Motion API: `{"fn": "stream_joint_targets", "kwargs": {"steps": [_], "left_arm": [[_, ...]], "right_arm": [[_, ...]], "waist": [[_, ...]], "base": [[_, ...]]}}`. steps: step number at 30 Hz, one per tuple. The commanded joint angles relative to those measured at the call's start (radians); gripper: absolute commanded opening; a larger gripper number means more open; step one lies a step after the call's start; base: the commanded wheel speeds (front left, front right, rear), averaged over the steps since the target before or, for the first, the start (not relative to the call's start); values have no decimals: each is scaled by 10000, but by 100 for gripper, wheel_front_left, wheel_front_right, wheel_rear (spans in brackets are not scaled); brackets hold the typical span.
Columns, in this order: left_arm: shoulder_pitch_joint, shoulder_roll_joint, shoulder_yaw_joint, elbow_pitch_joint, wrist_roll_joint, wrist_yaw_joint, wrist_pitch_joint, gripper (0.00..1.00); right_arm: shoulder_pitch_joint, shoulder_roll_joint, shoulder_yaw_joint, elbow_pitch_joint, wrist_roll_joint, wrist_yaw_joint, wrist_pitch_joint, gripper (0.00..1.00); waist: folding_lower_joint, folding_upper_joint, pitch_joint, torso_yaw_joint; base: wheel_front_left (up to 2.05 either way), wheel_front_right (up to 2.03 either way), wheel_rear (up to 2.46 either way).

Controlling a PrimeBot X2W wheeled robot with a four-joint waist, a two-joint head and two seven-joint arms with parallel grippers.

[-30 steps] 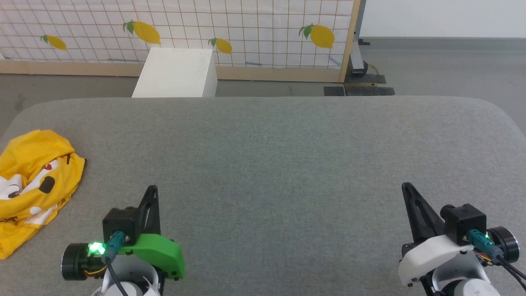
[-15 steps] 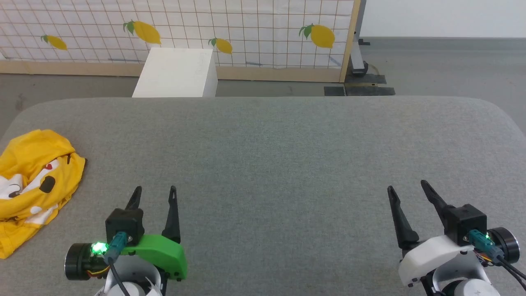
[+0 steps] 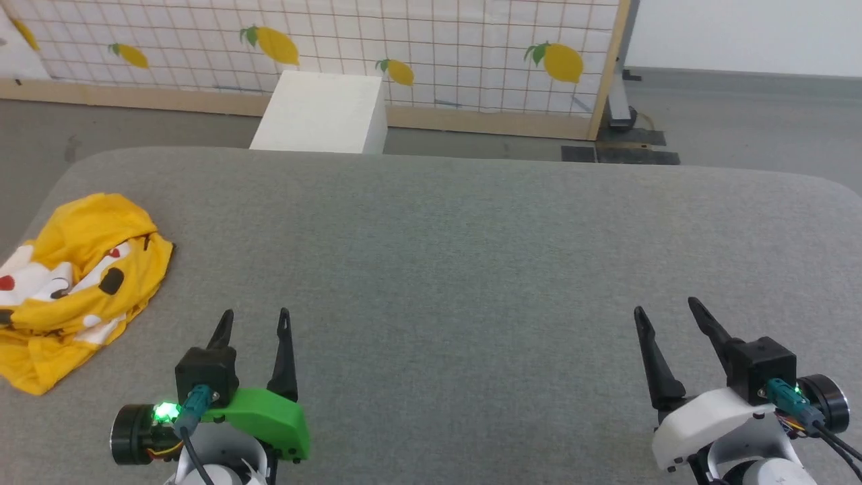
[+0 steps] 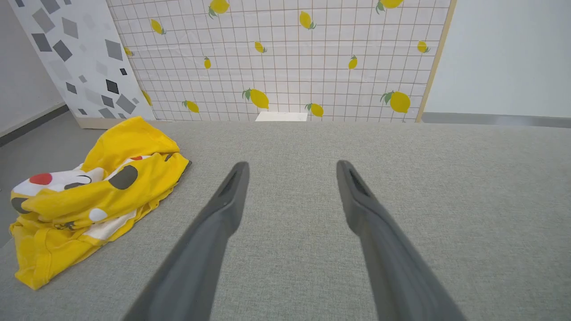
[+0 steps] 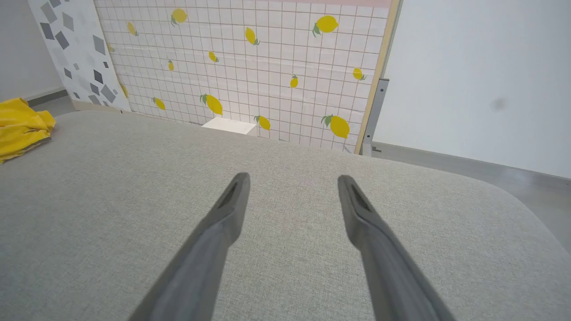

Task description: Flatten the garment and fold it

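The garment lies crumpled at the far left of the grey table, its face print partly folded under and its sleeves indistinct. Left gripper and right gripper point forward over the near edge, jaws spread and empty, well apart from the cloth.

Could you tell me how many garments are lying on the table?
1: the yellow T-shirt, crumpled at the left edge of the table, apart from the left gripper. Anything beneath the heap would be hidden.
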Motion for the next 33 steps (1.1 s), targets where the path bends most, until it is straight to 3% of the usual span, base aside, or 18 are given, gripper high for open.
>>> {"fn": "stream_joint_targets", "kwargs": {"steps": [1, 33], "left_arm": [[-116, 74, -27, 61, -121, 93, -110, 100], [206, 382, -211, 169, -680, 806, -653, 100]], "right_arm": [[-105, 5, 23, 53, 90, -3, -97, 100], [-319, 11, 247, 411, 334, -8, -475, 100]], "waist": [[0, 0, -18, 194], [0, 0, -34, 2229]], "base": [[0, 0, 0], [0, 0, 0]]}}
